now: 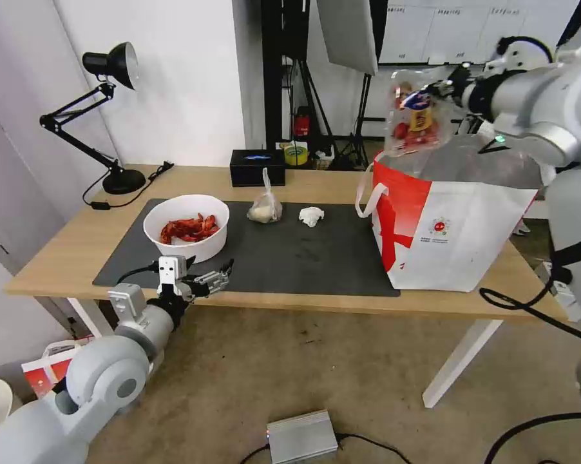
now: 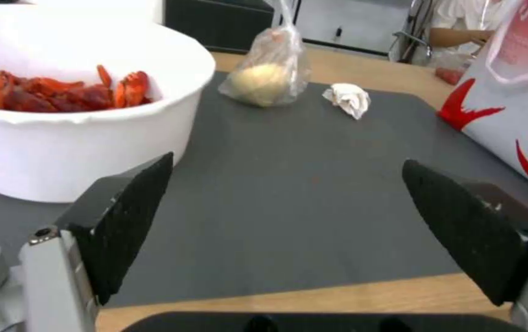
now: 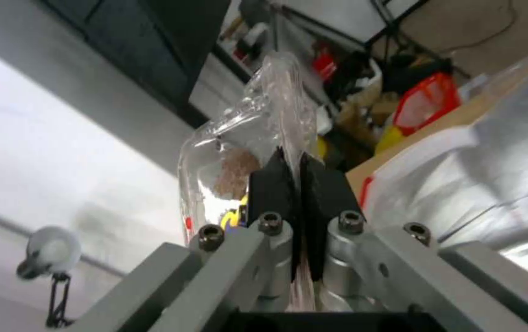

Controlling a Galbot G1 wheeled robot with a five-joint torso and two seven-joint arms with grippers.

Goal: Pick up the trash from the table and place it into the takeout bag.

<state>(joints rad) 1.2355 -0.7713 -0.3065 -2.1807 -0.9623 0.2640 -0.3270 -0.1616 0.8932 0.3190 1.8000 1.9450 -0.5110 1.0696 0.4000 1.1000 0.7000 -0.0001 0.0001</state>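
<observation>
Both wrist views settle it: right gripper [image 3: 298, 184] fingers pinch the tomato box [image 3: 239, 152]; left gripper [image 2: 282, 230] fingers gape wide.

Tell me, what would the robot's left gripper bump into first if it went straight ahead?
Probably nothing soon: the open left gripper points along the bare dark grey mat. Farther on lies the crumpled white tissue, though depth is unclear.

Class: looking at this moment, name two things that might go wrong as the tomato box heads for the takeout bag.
1. The right pincer pinches only a thin edge of the clear tomato box, so the box may slip or pop open.
2. The box hangs near the takeout bag's rim; released there, it might catch the edge and miss.
</observation>
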